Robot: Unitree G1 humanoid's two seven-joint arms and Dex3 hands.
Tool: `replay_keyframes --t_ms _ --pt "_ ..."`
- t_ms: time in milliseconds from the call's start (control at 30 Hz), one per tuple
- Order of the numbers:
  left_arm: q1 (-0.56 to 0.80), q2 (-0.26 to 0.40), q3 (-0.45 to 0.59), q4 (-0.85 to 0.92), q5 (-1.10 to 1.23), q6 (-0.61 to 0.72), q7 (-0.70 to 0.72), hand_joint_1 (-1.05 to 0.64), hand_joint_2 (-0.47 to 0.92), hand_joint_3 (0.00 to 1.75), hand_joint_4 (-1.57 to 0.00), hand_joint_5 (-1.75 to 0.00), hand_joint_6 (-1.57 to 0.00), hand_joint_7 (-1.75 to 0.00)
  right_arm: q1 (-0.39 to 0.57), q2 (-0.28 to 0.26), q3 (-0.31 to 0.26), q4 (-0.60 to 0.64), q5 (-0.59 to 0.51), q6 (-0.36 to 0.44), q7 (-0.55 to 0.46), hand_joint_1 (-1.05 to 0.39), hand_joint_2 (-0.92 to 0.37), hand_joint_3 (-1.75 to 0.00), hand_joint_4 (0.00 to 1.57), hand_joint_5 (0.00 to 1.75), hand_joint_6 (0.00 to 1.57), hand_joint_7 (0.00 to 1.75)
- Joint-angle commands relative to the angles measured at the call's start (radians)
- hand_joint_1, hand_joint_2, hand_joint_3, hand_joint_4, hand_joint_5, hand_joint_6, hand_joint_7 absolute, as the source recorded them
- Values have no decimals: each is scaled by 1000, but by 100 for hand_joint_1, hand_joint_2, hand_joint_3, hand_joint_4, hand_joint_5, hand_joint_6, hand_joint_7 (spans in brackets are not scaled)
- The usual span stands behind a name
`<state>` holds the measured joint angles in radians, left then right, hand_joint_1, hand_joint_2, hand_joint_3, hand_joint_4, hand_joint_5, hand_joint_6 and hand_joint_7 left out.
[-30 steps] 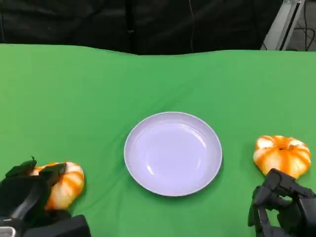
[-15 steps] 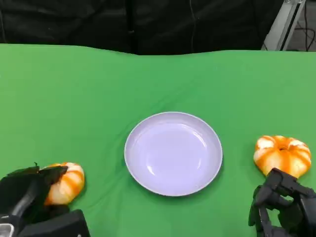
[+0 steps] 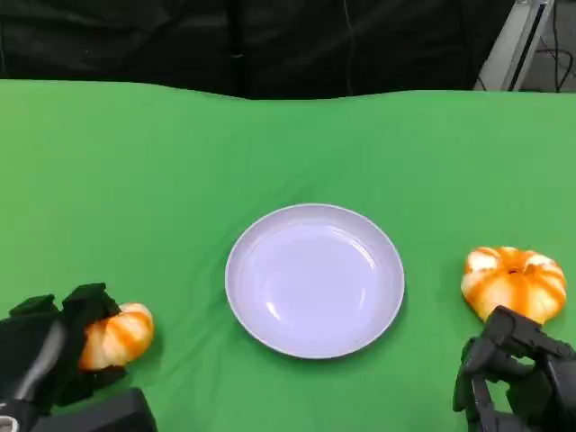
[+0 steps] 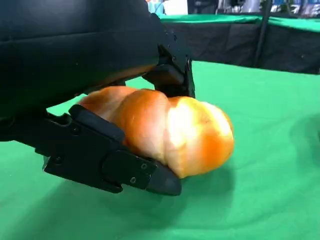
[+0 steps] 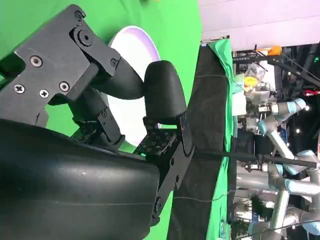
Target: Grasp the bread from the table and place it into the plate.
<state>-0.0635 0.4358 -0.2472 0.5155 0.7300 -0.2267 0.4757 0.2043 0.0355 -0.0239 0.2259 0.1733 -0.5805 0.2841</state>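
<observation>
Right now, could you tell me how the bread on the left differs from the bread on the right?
The left bread is gripped by the left hand, fingers above and below it in the left wrist view; the right bread lies free beside the plate, just beyond the right hand. The left bread is partly covered; the right shows whole. Both are orange-and-white striped buns on the green cloth.

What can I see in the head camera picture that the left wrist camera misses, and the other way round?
Head view alone: the empty plate mid-table, a second bread near the right hand, and the whole green table. Left wrist view alone: a close look at fingers wrapped under and over the bread, and other green tables behind. Both share the left hand gripping the left bread on the cloth.
</observation>
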Motion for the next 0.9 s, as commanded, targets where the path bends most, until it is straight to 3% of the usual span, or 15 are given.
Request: replay_keyframes --t_ms 33,200,567,900 --pt "-14 10 9 29 -5 -41 81 -7 92 15 -64 -175 -51 -175 14 -6 -2 -20 -2 12 -13 -11 -37 -145 91 175 85 156" --pt "-15 16 14 4 4 -34 106 -8 92 17 -63 -175 -51 -175 14 -8 -1 -22 -1 16 -15 -11 -38 -145 90 175 85 155" --pt "-27 16 52 -166 -16 22 22 -7 92 27 -59 -175 -51 -175 4 -6 -3 -5 2 3 -6 -11 -37 -145 91 175 86 156" --pt "-123 -39 -15 -230 11 8 -43 -4 91 28 -62 -175 -53 -175 1 -10 0 2 -4 -12 0 -12 -36 -147 90 175 84 158"
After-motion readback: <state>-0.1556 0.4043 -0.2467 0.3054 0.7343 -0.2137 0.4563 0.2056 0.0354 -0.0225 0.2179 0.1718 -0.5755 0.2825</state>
